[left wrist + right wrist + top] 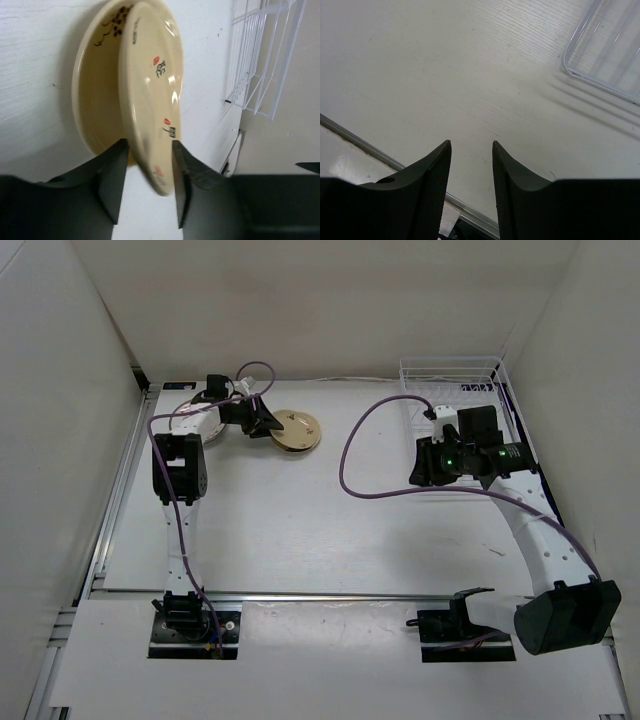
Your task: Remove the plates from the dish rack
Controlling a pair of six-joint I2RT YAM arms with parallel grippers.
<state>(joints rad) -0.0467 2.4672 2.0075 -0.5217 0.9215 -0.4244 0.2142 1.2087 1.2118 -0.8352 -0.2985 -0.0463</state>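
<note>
Two tan-yellow plates lie at the back left of the table (300,540). The lower plate (95,90) lies flat. The upper plate (152,85) is tilted on it, and its near rim sits between my left fingers. The pair shows as one gold disc (296,430) in the top view. My left gripper (148,142) (268,425) is open around that rim, with a thin gap on its left side. My right gripper (471,142) (418,465) is open and empty over bare table, just left of the dish rack (455,385) (615,55) (260,60). No plate shows in the rack.
A pale plate (192,420) lies partly hidden under the left arm at the back left. White walls enclose the table on three sides. A metal rail (375,150) runs along the table's near edge. A purple cable (345,455) loops left of the right arm.
</note>
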